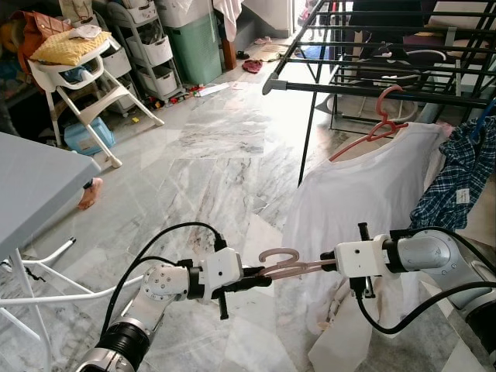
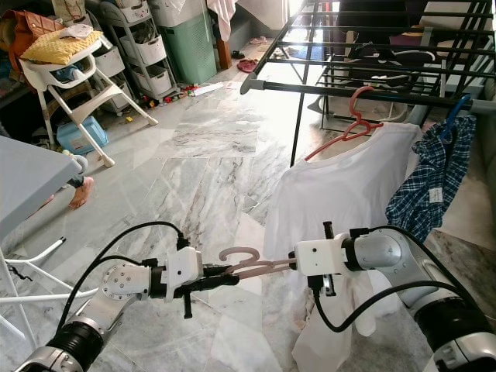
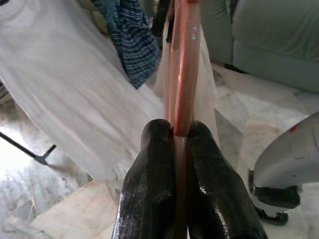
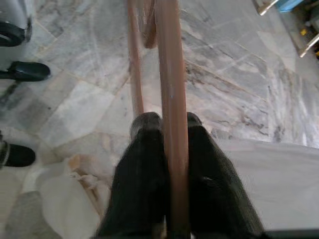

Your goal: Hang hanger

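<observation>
Low in the middle of the frame, both hands have the pinkish hanger (image 1: 280,265) between them. The left hand (image 1: 262,277) is pinched tight on one end of it, and the right hand (image 1: 316,267) is closed on the other, fingers (image 4: 149,149) pressed either side of the bar. Its hook curls upward, well below the drying rack (image 1: 372,89) at upper right.

My worry is the two-handed hold: if the arms pull apart or twist unevenly, the thin plastic could flex or slip out of one grip. No garment trails from it near the white shirt (image 1: 372,201), though it might snag there on the way up.

The rack's front rail already carries a red hanger (image 1: 372,128) and a checked shirt (image 1: 457,174); the bare stretch of rail leftward looks freest. Open marble floor (image 1: 209,170) lies ahead, the grey bench (image 1: 39,186) well to the left.
</observation>
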Robot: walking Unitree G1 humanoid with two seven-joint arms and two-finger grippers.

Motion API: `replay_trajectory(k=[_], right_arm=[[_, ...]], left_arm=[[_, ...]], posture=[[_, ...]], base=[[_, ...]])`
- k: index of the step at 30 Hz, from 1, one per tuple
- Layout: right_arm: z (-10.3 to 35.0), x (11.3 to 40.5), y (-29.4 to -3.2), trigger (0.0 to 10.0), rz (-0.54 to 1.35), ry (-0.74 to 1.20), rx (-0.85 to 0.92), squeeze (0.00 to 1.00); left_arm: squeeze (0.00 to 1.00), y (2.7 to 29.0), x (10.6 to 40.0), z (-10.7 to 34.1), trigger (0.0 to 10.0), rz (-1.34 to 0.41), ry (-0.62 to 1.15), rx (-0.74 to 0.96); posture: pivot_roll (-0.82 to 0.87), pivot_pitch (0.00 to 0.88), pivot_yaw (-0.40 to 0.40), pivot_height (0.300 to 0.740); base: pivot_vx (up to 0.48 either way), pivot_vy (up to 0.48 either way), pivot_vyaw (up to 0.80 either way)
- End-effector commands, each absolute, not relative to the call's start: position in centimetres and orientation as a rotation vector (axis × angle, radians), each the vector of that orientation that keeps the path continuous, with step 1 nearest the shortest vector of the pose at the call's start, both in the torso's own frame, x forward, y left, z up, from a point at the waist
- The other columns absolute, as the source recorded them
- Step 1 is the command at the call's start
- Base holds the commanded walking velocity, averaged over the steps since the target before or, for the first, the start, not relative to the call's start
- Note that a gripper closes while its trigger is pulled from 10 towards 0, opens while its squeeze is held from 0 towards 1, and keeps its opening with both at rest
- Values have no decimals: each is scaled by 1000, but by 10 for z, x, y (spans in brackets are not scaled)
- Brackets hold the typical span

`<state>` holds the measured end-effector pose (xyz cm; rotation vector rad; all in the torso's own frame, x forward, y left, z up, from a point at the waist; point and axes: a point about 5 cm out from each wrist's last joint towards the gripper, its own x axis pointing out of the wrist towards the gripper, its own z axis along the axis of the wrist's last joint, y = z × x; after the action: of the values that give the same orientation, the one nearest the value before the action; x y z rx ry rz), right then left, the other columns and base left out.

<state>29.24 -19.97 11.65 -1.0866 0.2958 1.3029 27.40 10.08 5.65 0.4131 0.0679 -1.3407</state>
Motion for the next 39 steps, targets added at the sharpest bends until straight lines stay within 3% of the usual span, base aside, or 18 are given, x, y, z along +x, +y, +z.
replay_trajectory(k=[1, 39], right_arm=[[119, 291, -196, 10000, 1333, 291, -1067, 1000], [125, 293, -215, 10000, 1350, 328, -1088, 1000]], left_arm=[[0, 107, 271, 53, 0, -1350, 89, 448], [0, 113, 257, 40, 0, -1343, 111, 428]], posture=[[-158, 34, 121, 740], [-154, 25, 126, 740]], base=[[0, 0, 0], [0, 0, 0]])
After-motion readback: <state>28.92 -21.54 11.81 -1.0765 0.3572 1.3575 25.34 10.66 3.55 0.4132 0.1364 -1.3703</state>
